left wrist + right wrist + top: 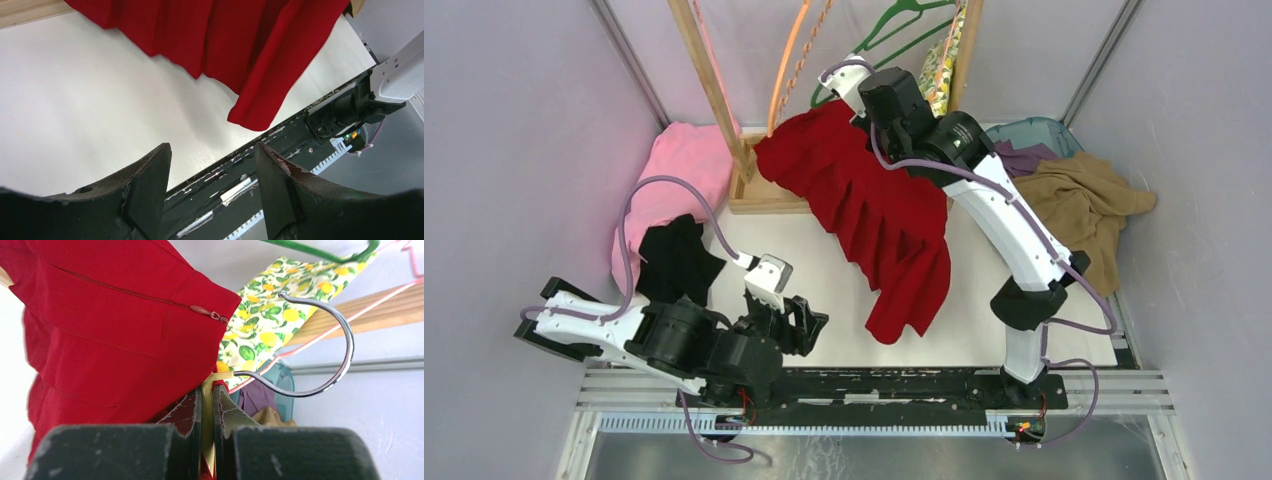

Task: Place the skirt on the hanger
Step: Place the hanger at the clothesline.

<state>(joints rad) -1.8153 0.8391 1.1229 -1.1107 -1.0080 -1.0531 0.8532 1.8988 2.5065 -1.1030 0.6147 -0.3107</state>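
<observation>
Skirt: the skirt [265, 315] is seen hanging up at the rack [714, 90], behind the red garment [110, 330] and below the green hanger [325, 253]. It is gripped by neither arm.
Hanger: the hanger [360, 316] is glimpsed as a thin pink wire running just beside the lemon print. Whether the cloth is carried on it cannot be told.
Right fingers: the right fingers [187, 410] are clenched on the yellowish neck of another hanger, the one with the chrome hook [349, 347]. The red garment hangs from that hanger, and it is judged to be held up at the rack so the way to the skirt is cleared.
Left fingers: the left fingers [150, 175] are spread wide, with nothing held and nothing touched. They are poised high over the counter [75, 100] near its front edge, judged to be in reserve.
</observation>
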